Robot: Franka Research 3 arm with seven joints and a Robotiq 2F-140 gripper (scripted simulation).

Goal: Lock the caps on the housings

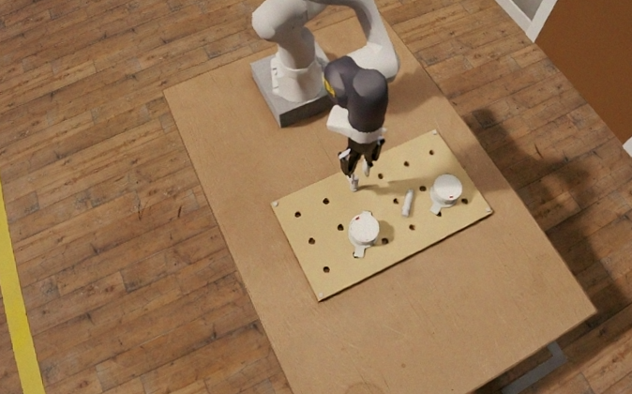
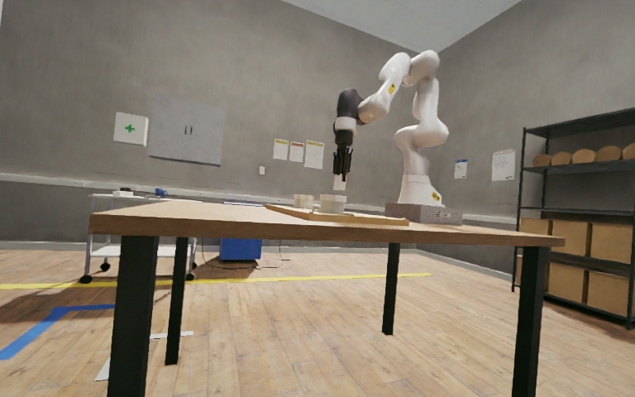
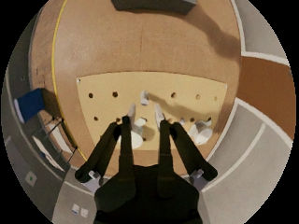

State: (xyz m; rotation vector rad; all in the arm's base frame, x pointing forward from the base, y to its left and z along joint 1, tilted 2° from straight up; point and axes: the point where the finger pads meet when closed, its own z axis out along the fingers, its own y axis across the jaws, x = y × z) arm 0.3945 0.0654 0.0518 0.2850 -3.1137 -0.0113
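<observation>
A white round housing with its cap (image 1: 363,228) (image 2: 303,201) (image 3: 136,140) stands upright on the tan board (image 1: 329,283) (image 3: 100,81). A small red mark shows near its cap's edge. A second capped white housing (image 1: 446,188) (image 2: 332,203) (image 3: 202,134) stands upright farther right in the top view, also with a red mark. How far each cap is turned cannot be told. My gripper (image 1: 359,173) (image 2: 340,184) (image 3: 145,108) is partly open and empty, above the board's robot-side row of holes. A short white peg (image 1: 353,187) (image 3: 145,98) stands upright below the fingertips.
A grey-white cylinder (image 1: 407,202) lies on the board between the two housings. The board has rows of dark holes and small corner fasteners. The robot's grey base block (image 1: 301,112) (image 2: 423,213) stands at the back of the table (image 1: 443,301).
</observation>
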